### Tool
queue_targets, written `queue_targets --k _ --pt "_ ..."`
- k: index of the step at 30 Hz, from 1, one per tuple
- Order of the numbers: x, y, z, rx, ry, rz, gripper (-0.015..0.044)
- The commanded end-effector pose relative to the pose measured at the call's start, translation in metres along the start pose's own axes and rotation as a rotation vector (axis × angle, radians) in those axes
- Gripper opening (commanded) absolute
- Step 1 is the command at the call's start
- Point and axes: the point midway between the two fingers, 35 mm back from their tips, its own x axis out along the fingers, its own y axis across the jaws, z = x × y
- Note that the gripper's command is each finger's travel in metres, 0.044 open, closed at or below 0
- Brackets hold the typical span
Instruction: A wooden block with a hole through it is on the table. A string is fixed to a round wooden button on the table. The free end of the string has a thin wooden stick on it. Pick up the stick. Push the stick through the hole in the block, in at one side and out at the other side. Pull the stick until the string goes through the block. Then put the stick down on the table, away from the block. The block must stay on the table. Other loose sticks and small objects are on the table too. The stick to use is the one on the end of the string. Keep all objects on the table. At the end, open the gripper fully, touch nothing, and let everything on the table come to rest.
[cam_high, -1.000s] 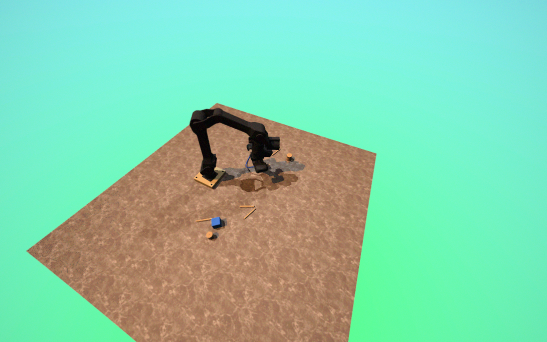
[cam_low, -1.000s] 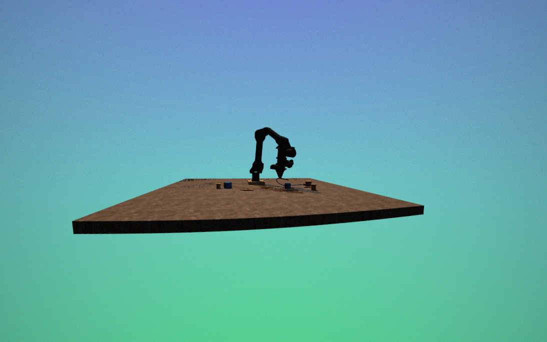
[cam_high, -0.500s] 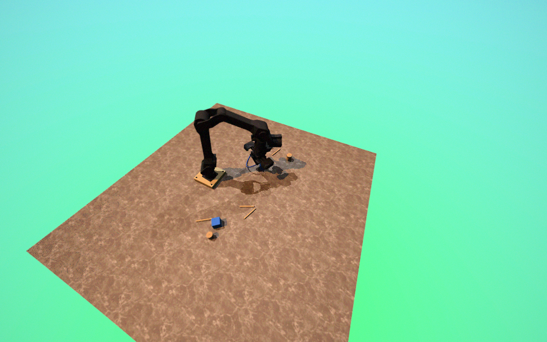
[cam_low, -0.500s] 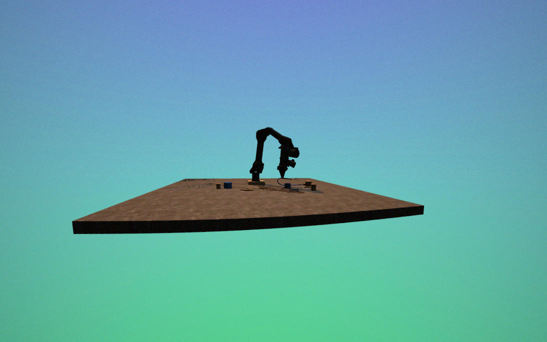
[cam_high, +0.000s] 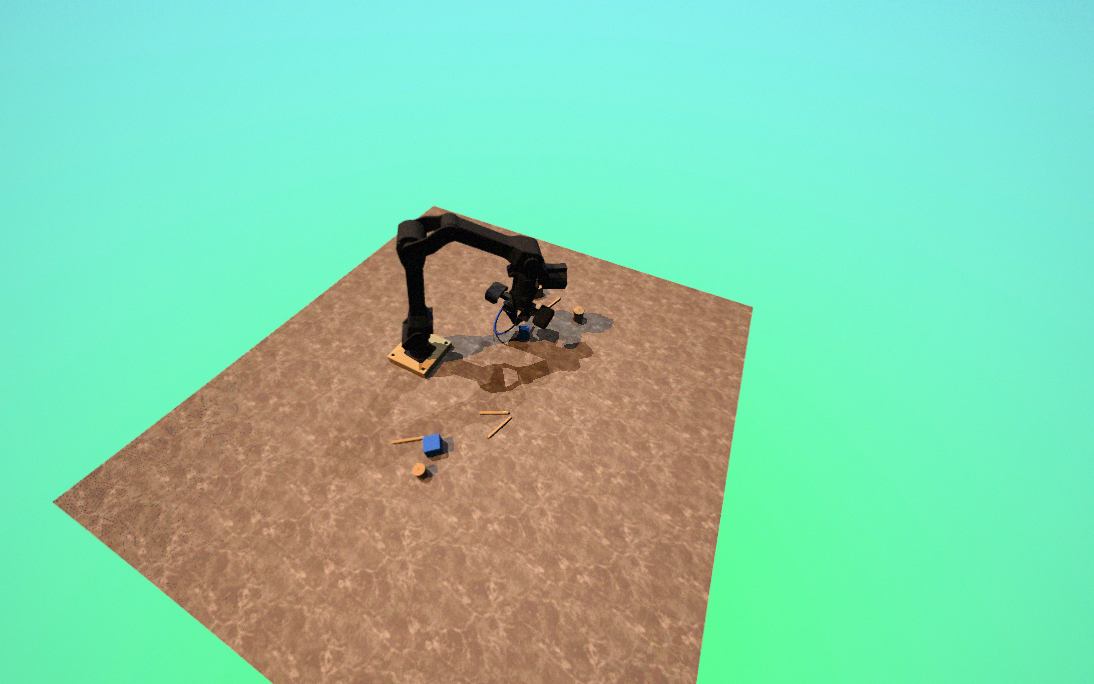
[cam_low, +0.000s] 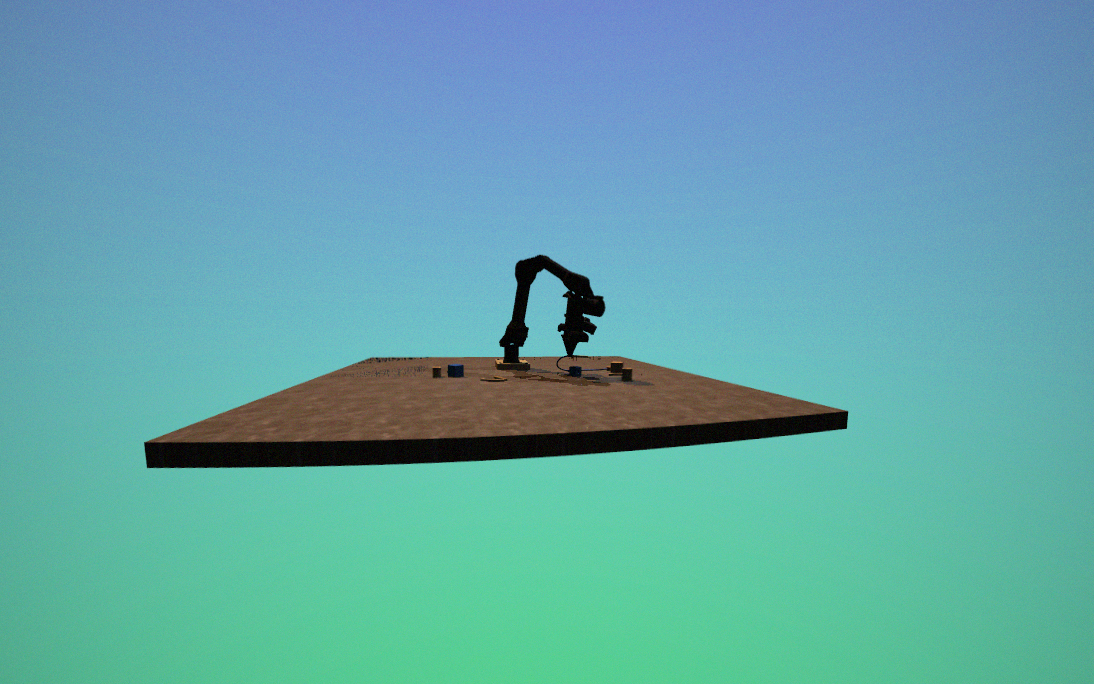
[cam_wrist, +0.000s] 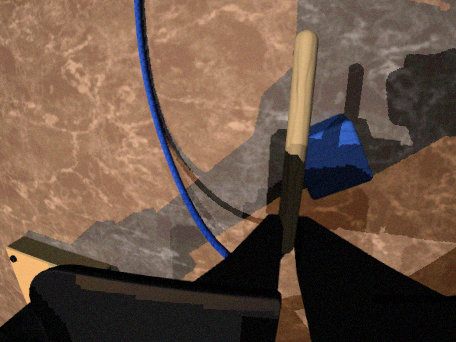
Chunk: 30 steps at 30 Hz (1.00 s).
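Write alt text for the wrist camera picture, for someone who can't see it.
A black gripper, closed on a thin wooden stick, holds it over a brown marbled table, with a small blue block partly behind it. A blue string curves down the left side toward the gripper.

no readable text, labels, brands, numbers or signs on any surface (0 legible characters across the 3 views, top, exterior and wrist)
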Motion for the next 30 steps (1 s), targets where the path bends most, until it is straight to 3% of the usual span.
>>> queue_targets --k 1,30 --pt "-0.002 0.000 0.007 -0.109 -0.004 0.002 0.0000" --pt "-0.001 0.011 0.042 -0.843 0.006 0.055 0.0000"
